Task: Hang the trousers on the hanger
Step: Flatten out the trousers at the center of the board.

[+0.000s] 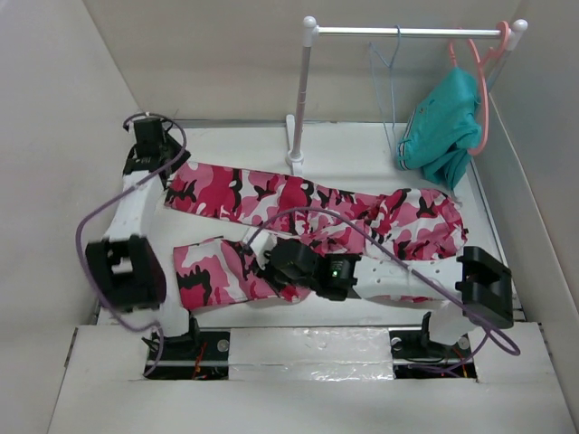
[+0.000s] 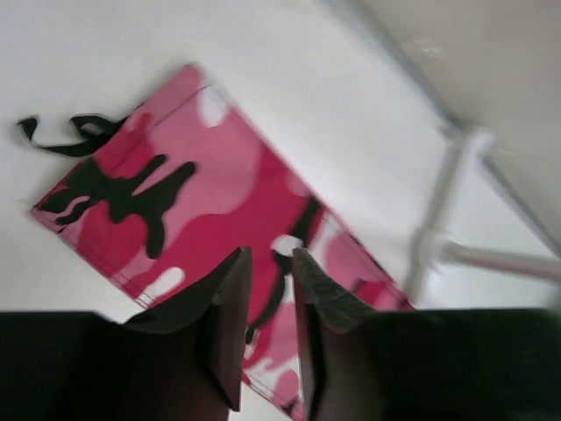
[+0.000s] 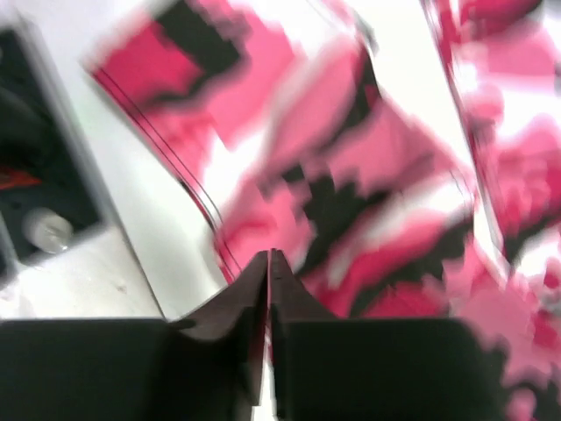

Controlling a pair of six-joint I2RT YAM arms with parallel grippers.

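Lying flat on the white table (image 1: 362, 149), the trousers (image 1: 298, 203) ran lengthwise left to right, one leg stretched out to the near left. The hanger (image 1: 395, 54) hung on the rail (image 1: 407, 31) at the far right, on the right arm's side and well apart from both claws. The left gripper (image 2: 269, 256), narrowly parted and empty, hovered over the far-left cuff. The right gripper (image 3: 268, 259), all but closed, sat over the near leg with no cloth clearly held.

Teal garment (image 1: 443, 122) hangs by coral hanger (image 1: 486, 108) on white rack (image 1: 303, 90).
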